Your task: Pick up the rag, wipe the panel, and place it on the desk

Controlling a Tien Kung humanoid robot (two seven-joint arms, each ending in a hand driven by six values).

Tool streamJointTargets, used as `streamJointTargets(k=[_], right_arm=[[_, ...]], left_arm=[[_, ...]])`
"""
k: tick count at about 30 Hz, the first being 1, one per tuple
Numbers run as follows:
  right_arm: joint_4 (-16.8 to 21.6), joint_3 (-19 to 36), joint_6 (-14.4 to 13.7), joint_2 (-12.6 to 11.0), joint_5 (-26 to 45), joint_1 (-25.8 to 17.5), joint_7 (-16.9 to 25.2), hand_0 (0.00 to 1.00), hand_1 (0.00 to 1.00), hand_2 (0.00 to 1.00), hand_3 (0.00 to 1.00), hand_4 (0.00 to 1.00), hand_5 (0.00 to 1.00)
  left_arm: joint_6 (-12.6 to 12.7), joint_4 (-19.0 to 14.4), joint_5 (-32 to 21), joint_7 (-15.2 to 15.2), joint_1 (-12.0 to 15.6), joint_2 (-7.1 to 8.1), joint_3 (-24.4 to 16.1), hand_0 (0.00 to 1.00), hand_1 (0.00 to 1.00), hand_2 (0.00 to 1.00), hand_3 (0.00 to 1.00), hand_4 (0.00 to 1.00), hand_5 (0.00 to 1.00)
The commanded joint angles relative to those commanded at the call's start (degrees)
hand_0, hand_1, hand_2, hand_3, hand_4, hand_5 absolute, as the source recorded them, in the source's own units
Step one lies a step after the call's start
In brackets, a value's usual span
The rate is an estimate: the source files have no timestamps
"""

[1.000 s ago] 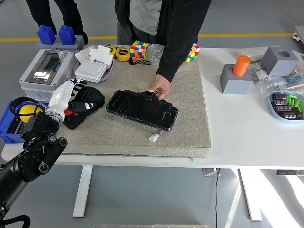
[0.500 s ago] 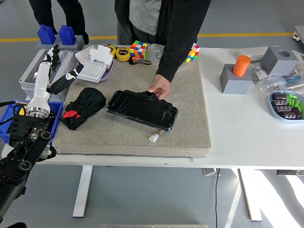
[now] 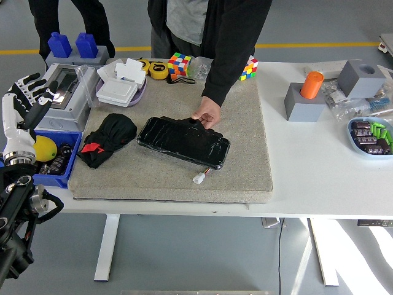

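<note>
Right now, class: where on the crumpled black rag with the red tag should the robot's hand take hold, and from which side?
Grip the crumpled black rag at its raised, bunched upper mound, coming down from above on its left side. The folds there give fingers purchase, and the glossy black panel lies close on its right. The left hand is nearest.

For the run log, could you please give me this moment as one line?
left robot hand: open, raised at left edge, holding nothing | rag: on mat, untouched | panel: steadied by person's hand | right arm: not in view

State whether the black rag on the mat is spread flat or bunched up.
Bunched up: the black rag lies in a crumpled heap with raised folds, left of the panel.
</note>
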Motion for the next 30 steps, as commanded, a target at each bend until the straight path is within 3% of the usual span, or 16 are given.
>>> streamJointTargets(k=[3, 30], right_arm=[[-0.3, 0.4, 0.0, 0.0, -0.3, -0.1, 0.0, 0.59, 0.599, 0.523, 0.525, 0.874, 0.345], [-1.0, 1.7, 0.0, 0.2, -1.3, -0.3, -0.3, 0.59, 0.6, 0.524, 0.524, 0.87, 0.349]], left_arm=[[-0.2, -0.3, 0.1, 0.4, 0.3, -0.04, -0.3, 0.57, 0.599, 0.634, 0.633, 0.894, 0.314], [-1.1, -3.6, 2.2, 2.6, 1.1, -0.82, -2.6, 0.566, 0.596, 0.635, 0.635, 0.885, 0.31]])
